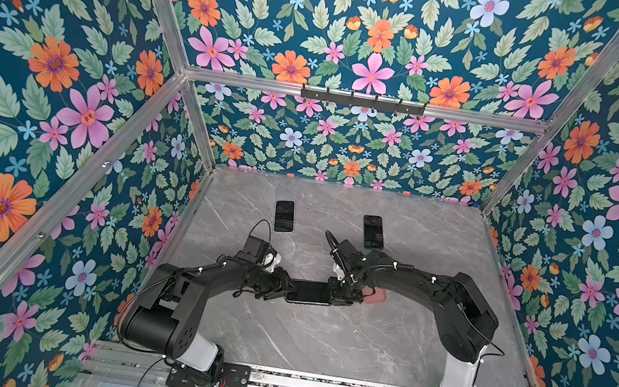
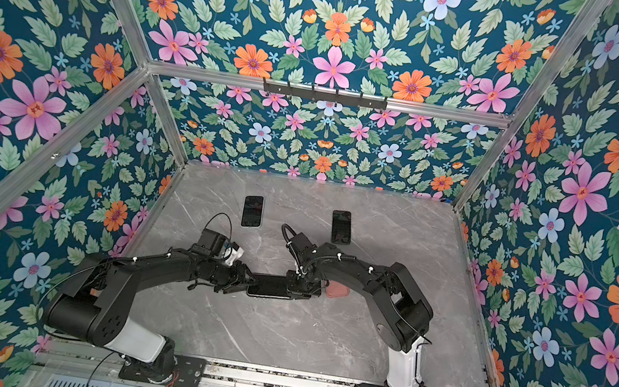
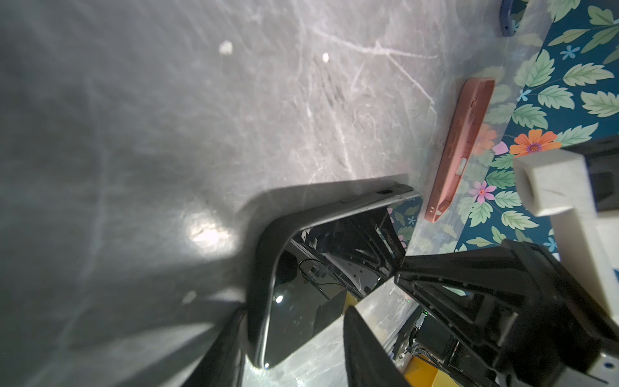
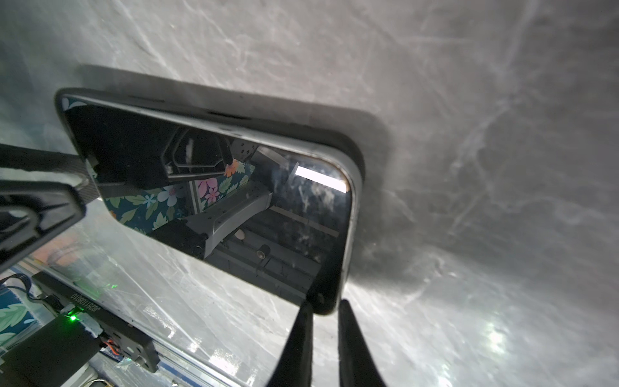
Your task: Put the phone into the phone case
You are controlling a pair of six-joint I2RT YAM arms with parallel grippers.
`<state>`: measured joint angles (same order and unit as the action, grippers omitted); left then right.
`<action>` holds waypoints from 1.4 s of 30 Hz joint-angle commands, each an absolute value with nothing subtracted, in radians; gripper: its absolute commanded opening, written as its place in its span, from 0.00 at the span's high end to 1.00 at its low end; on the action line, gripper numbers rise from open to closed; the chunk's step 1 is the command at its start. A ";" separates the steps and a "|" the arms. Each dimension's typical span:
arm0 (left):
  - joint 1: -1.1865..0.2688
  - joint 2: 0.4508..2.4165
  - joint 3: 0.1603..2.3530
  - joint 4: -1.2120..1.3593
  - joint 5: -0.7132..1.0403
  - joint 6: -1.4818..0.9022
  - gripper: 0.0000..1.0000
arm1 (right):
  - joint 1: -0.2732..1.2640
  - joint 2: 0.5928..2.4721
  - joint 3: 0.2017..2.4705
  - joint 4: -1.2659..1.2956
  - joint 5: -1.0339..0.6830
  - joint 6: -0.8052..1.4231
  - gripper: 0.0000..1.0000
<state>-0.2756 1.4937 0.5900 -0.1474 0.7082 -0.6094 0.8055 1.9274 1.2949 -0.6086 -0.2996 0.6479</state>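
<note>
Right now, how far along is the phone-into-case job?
Done: phone is up off the table. In hand: right gripper jaws clamp one end; left gripper jaws are part open at the other. Left: pink case lies apart beneath the right arm; phone not yet inserted.

Your left arm point(image 1: 201, 282) and right arm point(image 1: 431, 289) both bend at the elbow and reach inward, low, so the grippers face each other tip to tip. Your left gripper point(image 3: 296, 311) is at one end of the phone point(image 1: 309, 291) with its jaws part spread. Your right gripper point(image 4: 325, 306) pinches the opposite end, jaws nearly together.
</note>
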 commanded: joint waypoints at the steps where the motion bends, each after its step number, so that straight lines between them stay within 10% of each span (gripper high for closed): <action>1: -0.285 1.502 0.579 -0.167 0.692 -0.618 0.51 | 0.820 1.935 1.295 -0.529 -0.373 0.656 0.87; 26: -0.305 1.426 0.569 -0.247 0.630 -0.629 0.53 | 0.831 1.834 1.300 -0.619 -0.260 0.586 0.81; 42: -0.354 1.492 0.589 -0.257 0.585 -0.633 0.75 | 0.828 1.851 1.315 -0.618 -0.248 0.560 0.71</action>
<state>-0.3519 1.4799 0.5884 -0.2180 0.6384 -0.6327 0.8280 1.8584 1.3144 -0.6025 -0.2588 0.5701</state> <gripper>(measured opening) 0.260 0.291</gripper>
